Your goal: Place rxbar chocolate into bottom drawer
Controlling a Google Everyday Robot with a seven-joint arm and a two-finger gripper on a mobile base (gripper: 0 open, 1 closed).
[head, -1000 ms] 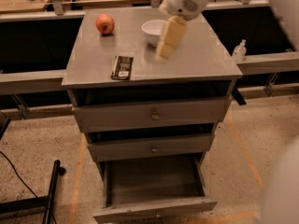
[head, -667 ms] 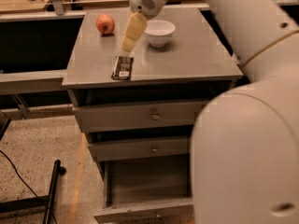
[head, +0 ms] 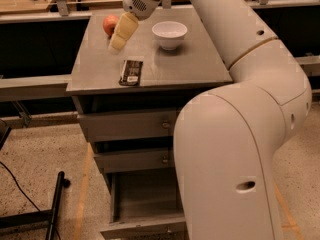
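The rxbar chocolate (head: 131,72), a flat black bar with a white label patch, lies on the grey cabinet top (head: 190,66) near its front left edge. My gripper (head: 119,42) hangs above the top, a little behind and left of the bar, just in front of the red apple (head: 110,24). It holds nothing. The bottom drawer (head: 145,204) is pulled out and open below the two shallower drawers; my arm hides its right part.
A white bowl (head: 169,34) stands on the top at the back, right of the gripper. My large white arm (head: 235,149) fills the right foreground. A black stand leg (head: 54,209) lies on the floor at left.
My gripper has swung from beside the bowl leftward across the top, to near the apple and behind the bar. The arm now covers more of the right side. The bar has not moved.
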